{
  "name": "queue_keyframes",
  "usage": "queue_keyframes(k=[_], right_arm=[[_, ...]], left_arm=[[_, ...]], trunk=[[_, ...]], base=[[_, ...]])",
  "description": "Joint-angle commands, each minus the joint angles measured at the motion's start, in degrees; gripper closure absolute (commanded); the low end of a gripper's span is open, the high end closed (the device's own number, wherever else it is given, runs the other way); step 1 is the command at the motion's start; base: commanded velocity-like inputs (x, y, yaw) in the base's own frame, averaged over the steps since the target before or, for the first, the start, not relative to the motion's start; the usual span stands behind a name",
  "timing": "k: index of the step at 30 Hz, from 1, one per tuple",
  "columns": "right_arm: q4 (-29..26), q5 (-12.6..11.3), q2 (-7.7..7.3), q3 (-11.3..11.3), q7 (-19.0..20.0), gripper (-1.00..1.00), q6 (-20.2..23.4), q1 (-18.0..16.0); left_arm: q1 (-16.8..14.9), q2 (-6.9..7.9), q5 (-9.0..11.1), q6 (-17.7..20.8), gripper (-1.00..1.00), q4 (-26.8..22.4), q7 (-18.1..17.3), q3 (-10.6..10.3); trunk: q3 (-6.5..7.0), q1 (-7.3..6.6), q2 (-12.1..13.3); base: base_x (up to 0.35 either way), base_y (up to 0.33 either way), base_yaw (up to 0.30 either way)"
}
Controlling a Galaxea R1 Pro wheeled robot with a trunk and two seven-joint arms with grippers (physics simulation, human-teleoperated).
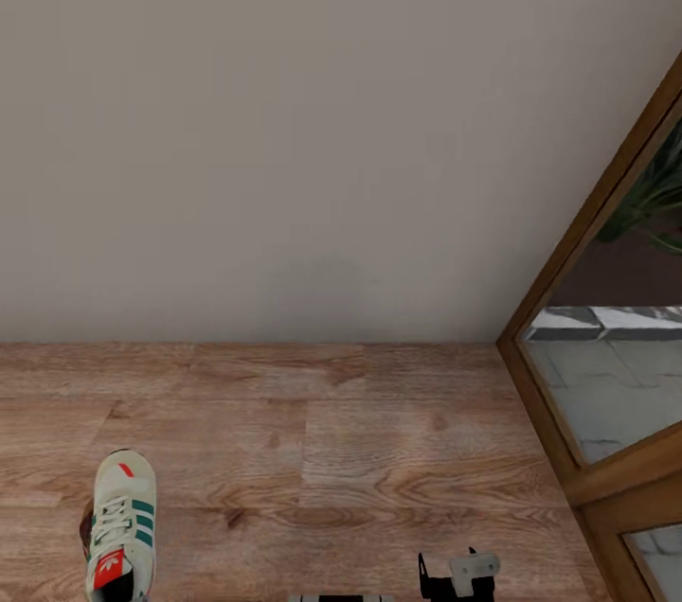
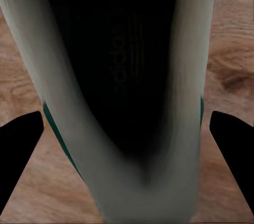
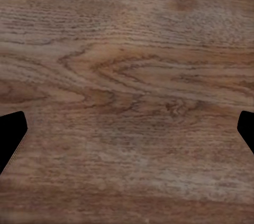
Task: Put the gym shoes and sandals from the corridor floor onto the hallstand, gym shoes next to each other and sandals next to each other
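left hand (image 2: 127, 129) is closed, fingers either side of a gym shoe (image 2: 127, 76), its dark opening facing the cam; already pinched. head view has that shoe (image 1: 121, 526) held up above the corridor floor (image 1: 360, 451). right hand (image 3: 127, 129) spread over bare planks. risk: fingers hold the soft collar only, shoe tilts or slips out on the way. rack is out of frame.

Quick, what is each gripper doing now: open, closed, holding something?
Left gripper: closed on a gym shoe, holding it.
Right gripper: open, empty, over the corridor floor.
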Motion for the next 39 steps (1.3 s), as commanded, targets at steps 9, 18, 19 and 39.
queue_keyframes(k=[9,18,19,39], right_arm=[[0.0,-0.5,-0.05,0.5,-0.4,-1.00,-0.3,-0.1],[0.0,-0.6,-0.05,0.5,-0.4,-1.00,-0.3,-0.1],[0.0,-0.6,-0.05,0.5,-0.4,-1.00,-0.3,-0.1],[0.0,-0.6,-0.05,0.5,-0.4,-1.00,-0.3,-0.1]], left_arm=[[0.0,0.02,0.5,-0.2,1.00,0.0,0.1,-0.1],[0.0,0.02,0.4,-0.2,1.00,-0.1,0.1,-0.1],[0.0,0.02,0.4,-0.2,1.00,-0.1,0.1,-0.1],[0.0,0.02,0.4,-0.3,1.00,-0.2,0.2,0.0]], trunk=[[-0.56,-0.01,0.0],[-1.09,-0.01,0.0],[-1.14,-0.01,0.0],[-2.31,-0.01,0.0]], base=[[0.000,0.000,0.218],[0.000,-0.058,0.218],[0.000,-0.202,0.218],[0.000,-0.090,0.218]])
